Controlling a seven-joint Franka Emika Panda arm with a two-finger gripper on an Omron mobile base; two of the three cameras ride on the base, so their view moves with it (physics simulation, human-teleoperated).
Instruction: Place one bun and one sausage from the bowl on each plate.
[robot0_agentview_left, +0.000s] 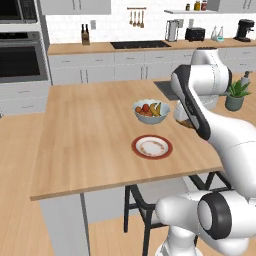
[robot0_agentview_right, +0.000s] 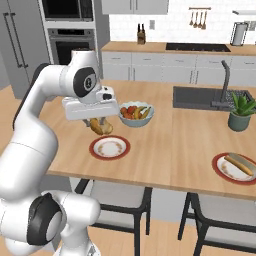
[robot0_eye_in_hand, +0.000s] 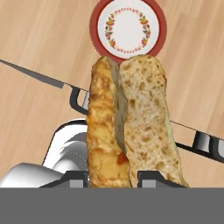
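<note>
Gripper (robot0_agentview_right: 100, 126) was clamped on a split bun (robot0_eye_in_hand: 131, 127), carried above the counter near the empty red-rimmed plate (robot0_agentview_right: 109, 148), presumably for release there; far plate (robot0_agentview_right: 234, 168) looked already served.

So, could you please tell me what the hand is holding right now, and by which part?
The hand holds a split bun by one end, its length pointing away toward the red-rimmed plate.

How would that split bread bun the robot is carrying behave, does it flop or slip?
The bun looks stiff: it stands out long from the gripper without sagging. Its rough, porous crust probably resists slipping. Being split lengthwise, the halves might spread or shift when set on the red-rimmed plate.
</note>
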